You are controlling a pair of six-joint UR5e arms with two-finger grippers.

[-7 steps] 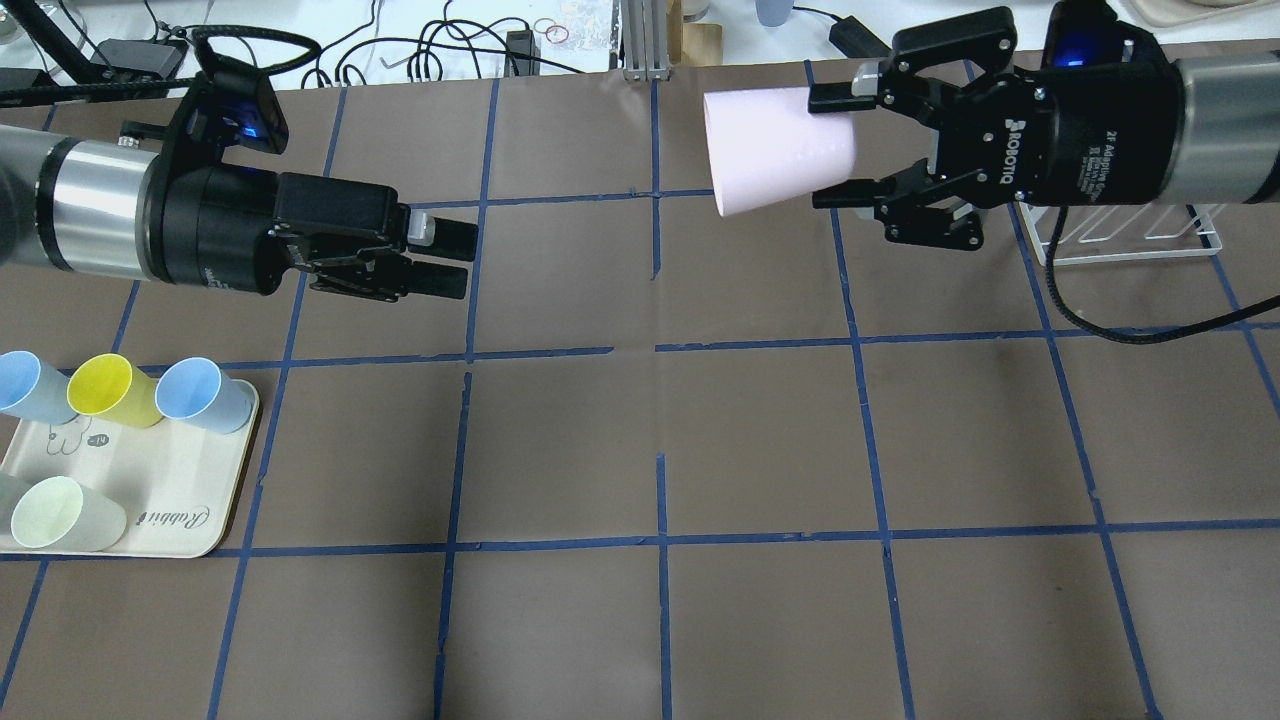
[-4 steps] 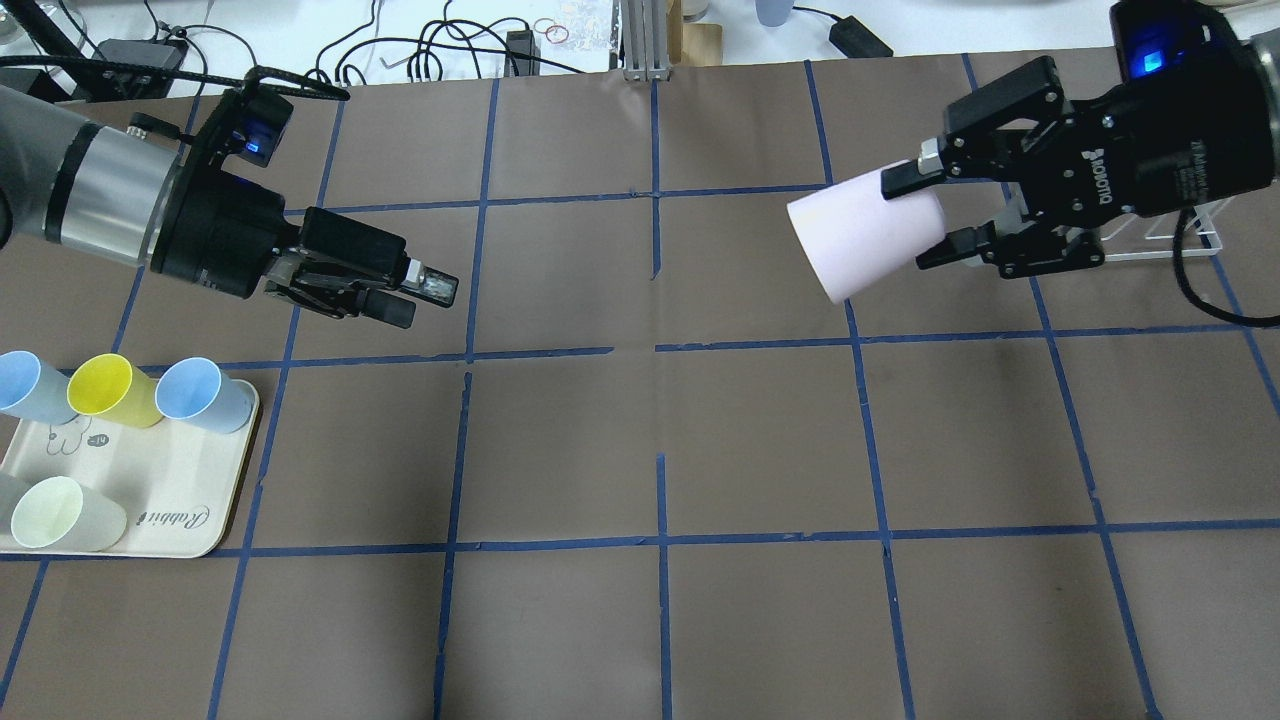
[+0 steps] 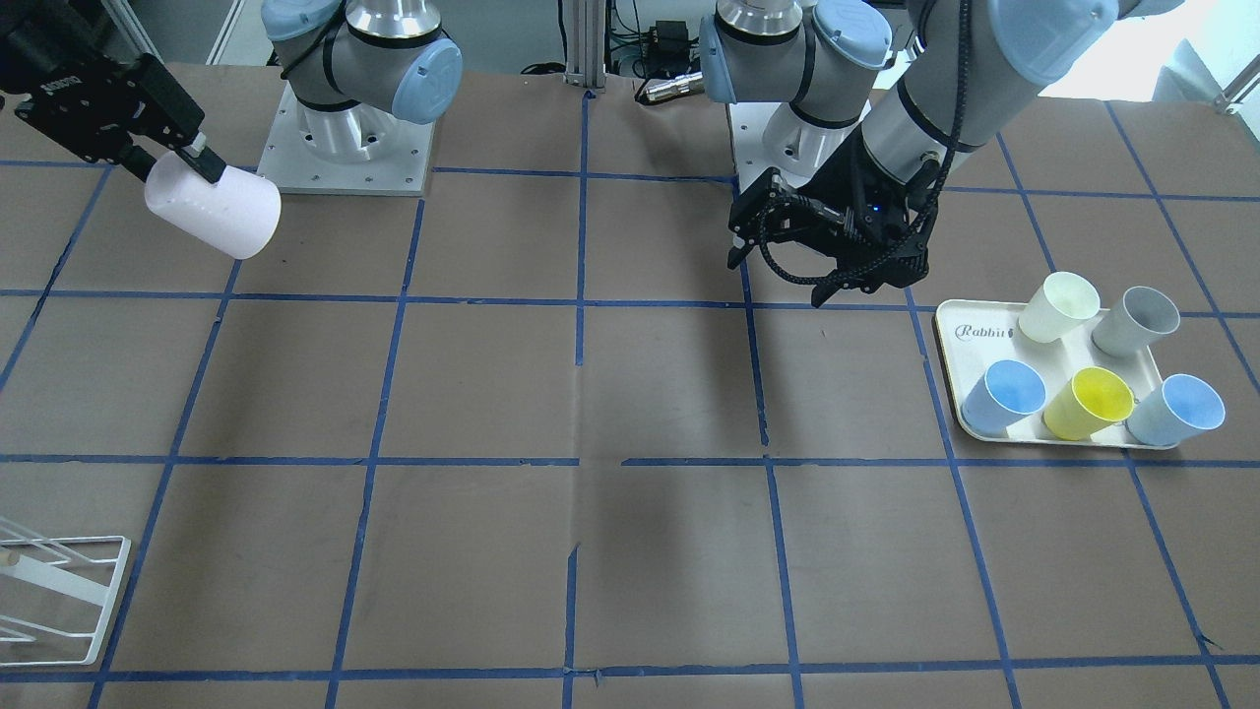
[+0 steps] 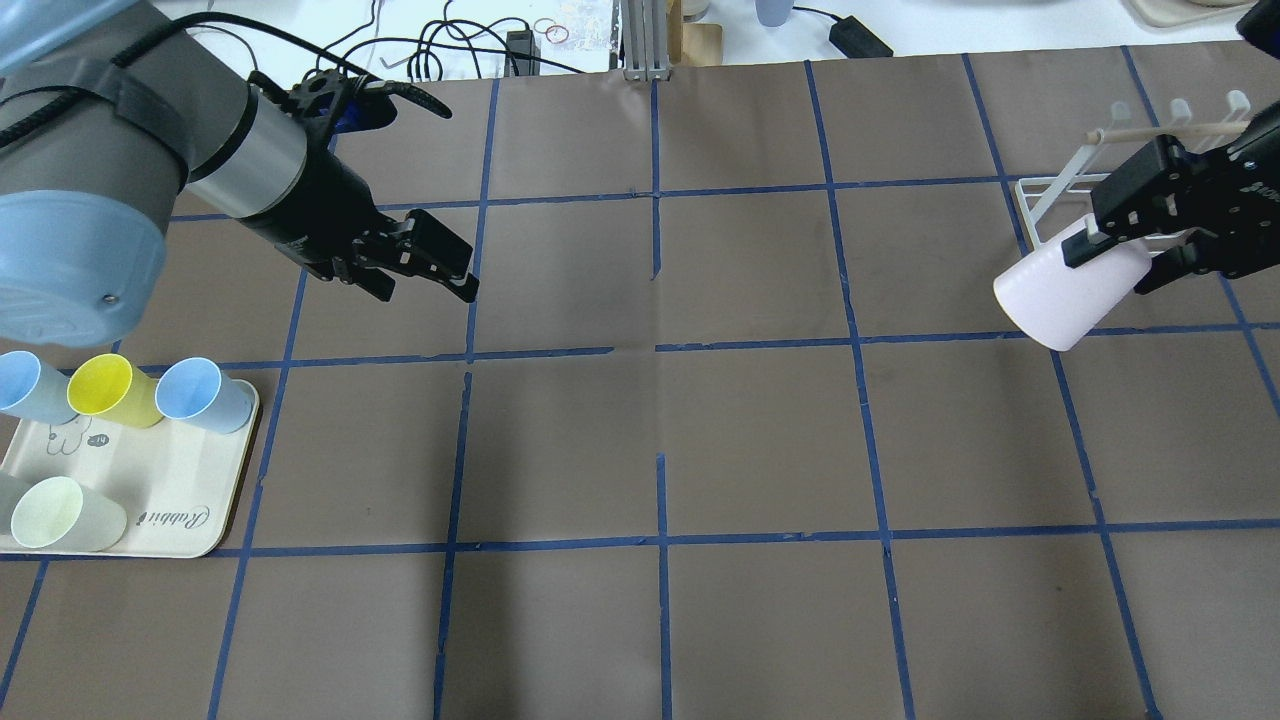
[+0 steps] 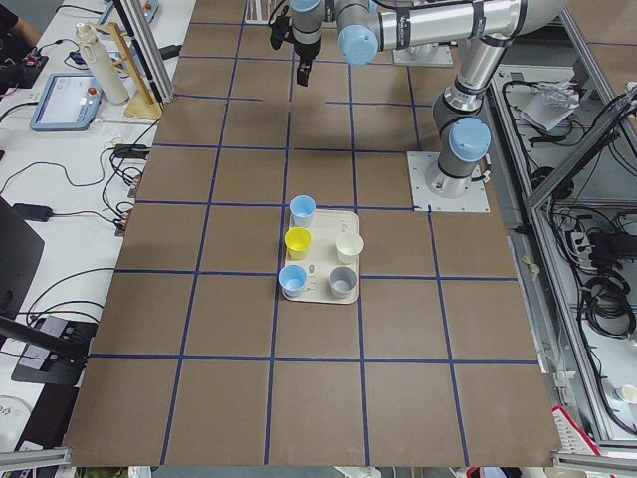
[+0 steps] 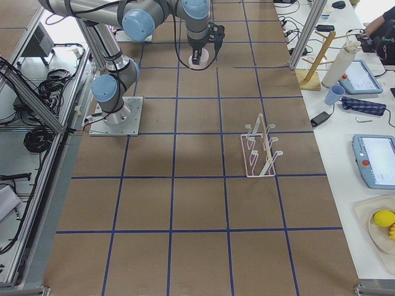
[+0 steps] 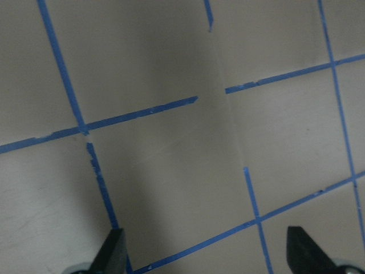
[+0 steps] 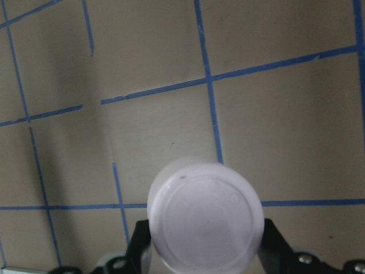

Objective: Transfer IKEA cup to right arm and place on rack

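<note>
Overhead exterior: right gripper (image 4: 1112, 265), clamping the IKEA cup (image 4: 1060, 300), has swung to 3 o'clock beside the rack (image 4: 1045, 200); placement remains. Left gripper (image 4: 462, 280) gapes empty.

The rack (image 3: 59, 585) ran off the front view's lower-left edge; overhead, the right gripper (image 4: 1110, 268) and IKEA cup (image 4: 1060, 295) partly hid it.

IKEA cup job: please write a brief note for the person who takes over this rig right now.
Left gripper: open, empty, in the air.
Right gripper: fingers shut on the IKEA cup, held tilted in the air, apart from the rack.
Done: the hand-over; only the right gripper holds the cup.
Left to do: bring the cup to the rack, set it on, then release.
</note>
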